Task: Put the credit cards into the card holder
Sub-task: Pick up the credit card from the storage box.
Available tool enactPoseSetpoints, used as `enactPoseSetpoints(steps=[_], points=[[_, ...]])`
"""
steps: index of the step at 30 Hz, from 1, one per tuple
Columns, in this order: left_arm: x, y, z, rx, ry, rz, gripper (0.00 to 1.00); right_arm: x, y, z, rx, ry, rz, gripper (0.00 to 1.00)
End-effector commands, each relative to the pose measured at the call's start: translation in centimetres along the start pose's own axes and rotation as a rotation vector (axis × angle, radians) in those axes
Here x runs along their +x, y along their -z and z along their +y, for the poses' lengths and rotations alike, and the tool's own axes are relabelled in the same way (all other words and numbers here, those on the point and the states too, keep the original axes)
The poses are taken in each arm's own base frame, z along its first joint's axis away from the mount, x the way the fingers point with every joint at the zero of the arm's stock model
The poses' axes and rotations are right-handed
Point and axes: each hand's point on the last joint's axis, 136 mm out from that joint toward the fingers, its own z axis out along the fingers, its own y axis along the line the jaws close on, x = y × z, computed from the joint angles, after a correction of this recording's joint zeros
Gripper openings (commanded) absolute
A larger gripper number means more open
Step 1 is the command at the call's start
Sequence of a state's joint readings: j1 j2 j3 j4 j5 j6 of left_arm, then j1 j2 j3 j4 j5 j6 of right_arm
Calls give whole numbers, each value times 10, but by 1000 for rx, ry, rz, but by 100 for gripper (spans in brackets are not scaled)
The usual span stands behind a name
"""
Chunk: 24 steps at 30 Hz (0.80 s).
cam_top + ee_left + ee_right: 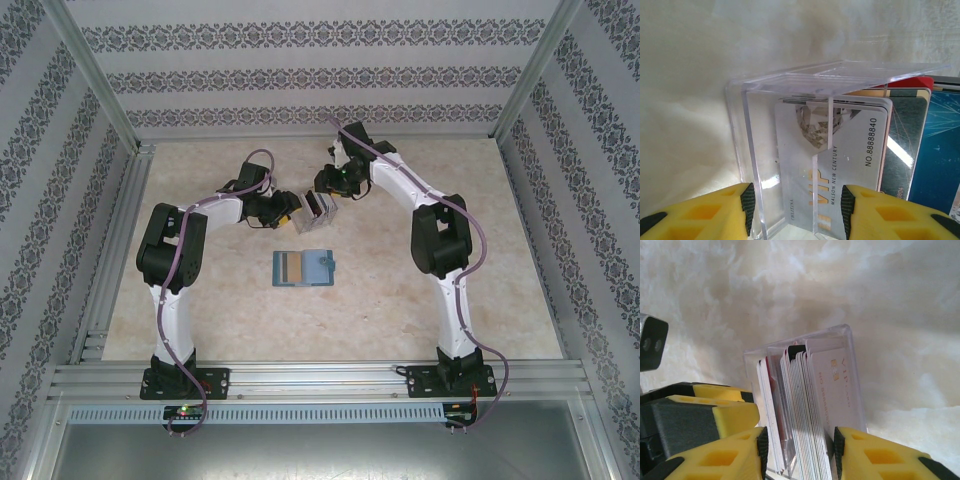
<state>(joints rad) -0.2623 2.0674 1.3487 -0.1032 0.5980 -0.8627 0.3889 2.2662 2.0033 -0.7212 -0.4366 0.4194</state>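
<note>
The card holder [303,268], a teal wallet, lies open flat on the table in front of both grippers. The credit cards [850,150] stand on edge in a clear plastic box [790,100]; a whitish VIP card faces front, with dark, blue and red ones behind. My left gripper [796,210] is part open at the box, its pads still apart. My right gripper [800,452] is open, its pads straddling the credit cards [810,405] in the box [850,355] with a thin gap at the right pad.
The box [320,210] sits mid-table between the left gripper [296,212] and the right gripper [330,190]. A left finger [700,410] shows beside the box. Patterned walls and a metal frame ring the marble tabletop [420,320].
</note>
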Motion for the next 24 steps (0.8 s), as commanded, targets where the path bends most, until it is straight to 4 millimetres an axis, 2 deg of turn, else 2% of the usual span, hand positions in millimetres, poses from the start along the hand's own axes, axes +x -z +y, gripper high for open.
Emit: enactPoseSetpoints(steps=[1, 7, 17, 24], points=[[-1, -3, -15, 32, -21, -8, 51, -2, 20, 23, -51, 30, -24, 40], [0, -4, -16, 37, -22, -3, 51, 0, 14, 20, -45, 22, -11, 35], [0, -4, -18, 41, -20, -2, 51, -2, 9, 0, 38, 23, -9, 11], [0, -2, -17, 36, -25, -3, 51, -5, 14, -8, 70, 24, -24, 1]])
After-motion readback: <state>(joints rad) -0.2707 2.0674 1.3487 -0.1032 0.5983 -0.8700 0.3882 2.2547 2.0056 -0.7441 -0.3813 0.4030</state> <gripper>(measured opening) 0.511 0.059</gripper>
